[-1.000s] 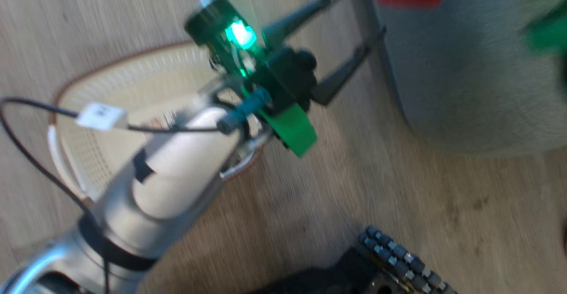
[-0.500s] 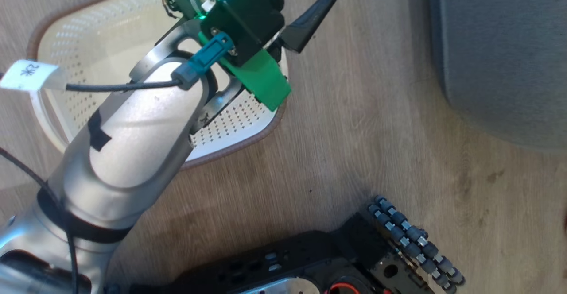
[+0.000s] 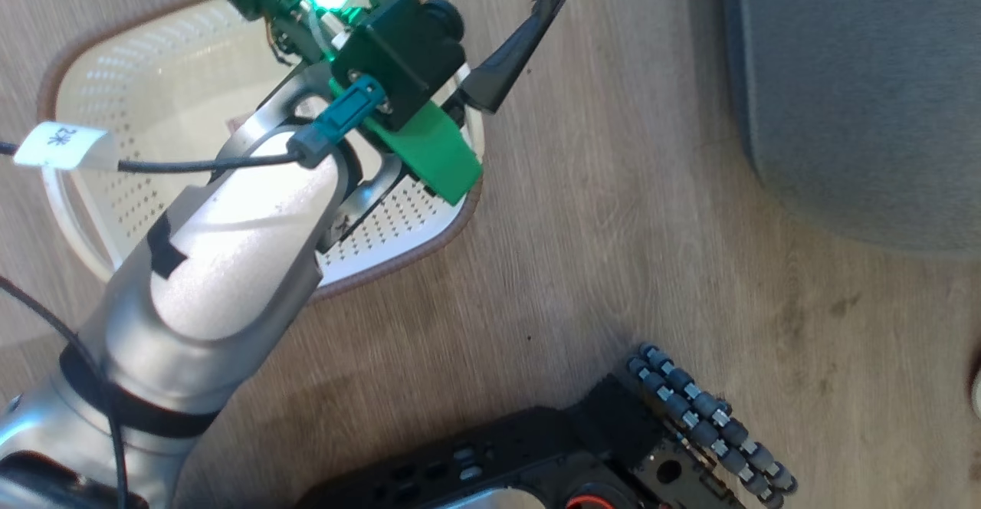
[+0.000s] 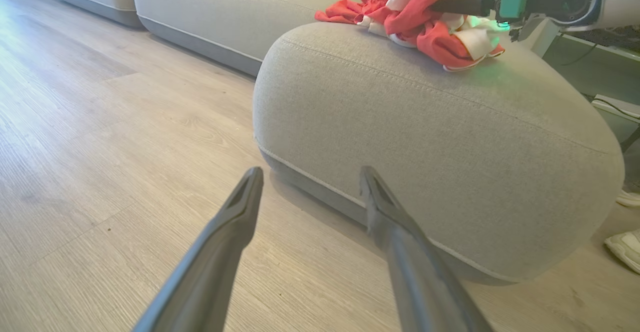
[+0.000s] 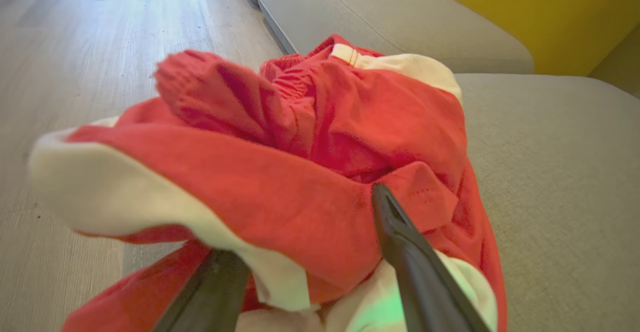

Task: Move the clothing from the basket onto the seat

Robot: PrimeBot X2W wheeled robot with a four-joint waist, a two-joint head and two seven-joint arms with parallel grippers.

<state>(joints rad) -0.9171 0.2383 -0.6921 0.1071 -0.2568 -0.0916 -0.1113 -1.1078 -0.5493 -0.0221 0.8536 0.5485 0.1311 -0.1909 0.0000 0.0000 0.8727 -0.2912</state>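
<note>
Clothing (image 5: 310, 172) of soft bright red fabric with white trim lies crumpled atop the rounded grey upholstered seat (image 4: 425, 147). The cream perforated plastic basket (image 3: 406, 221) looks empty where visible, so the task seems nearly done. The right gripper (image 5: 300, 227) has its fingers spread around the fabric. The left gripper (image 4: 310, 174) is spread and holds nothing.

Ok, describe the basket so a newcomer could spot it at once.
Start at the big grey seat on the wooden floor. Left of it in the head view sits the basket: cream-white, perforated, with a brown rim, unlike the plain grey upholstery and wood around it.
</note>
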